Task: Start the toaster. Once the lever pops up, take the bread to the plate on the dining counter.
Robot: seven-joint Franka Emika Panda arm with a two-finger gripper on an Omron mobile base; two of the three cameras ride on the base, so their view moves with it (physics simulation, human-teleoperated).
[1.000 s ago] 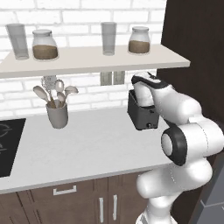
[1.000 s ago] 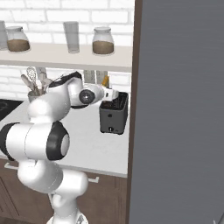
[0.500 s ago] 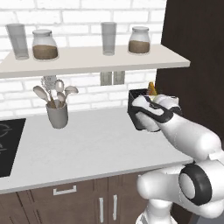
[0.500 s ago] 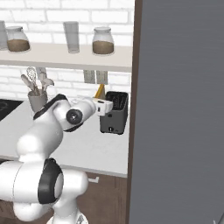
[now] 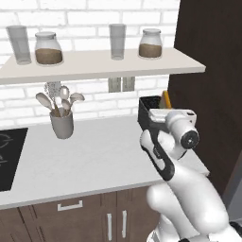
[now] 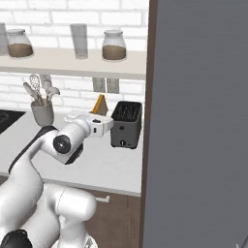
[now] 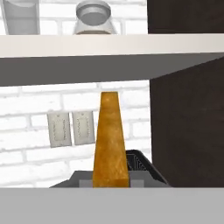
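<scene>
up on the shelf (image 5: pixel 94 66), two jars (image 5: pixel 48 48) hold a brown fill in their lower halves, one at the left and one (image 5: pixel 151 43) at the right, and two clear glasses (image 5: pixel 19 44) stand beside them with nothing to be seen inside. below, on the white worktop (image 5: pixel 90 156), a grey cup (image 5: pixel 62 124) carries a bunch of pale spoons and ladles (their heads fan out above its rim). the toaster (image 6: pixel 126 124) stands at the right end of the worktop, against a tall dark panel (image 5: pixel 212 71), its black slots facing upward.

the bread (image 7: pixel 110 140) is out of the toaster: in the hand view it stands upright and edge-on, golden with a darker crust, rising straight from between the tool's tips, with the toaster's top just behind and below it. in the right base view the slice pokes up tilted from the tool (image 6: pixel 97 116), just to the left of the toaster and apart from it. the tool is clamped on the lower end of the bread.

behind everything runs a white brick wall (image 5: pixel 94 19) with a pair of outlet plates (image 7: pixel 70 128) under the shelf. a black cooktop (image 5: pixel 9 156) lies at the worktop's left end, and dark wood cabinet doors with pale handles (image 5: pixel 71 206) sit beneath.
</scene>
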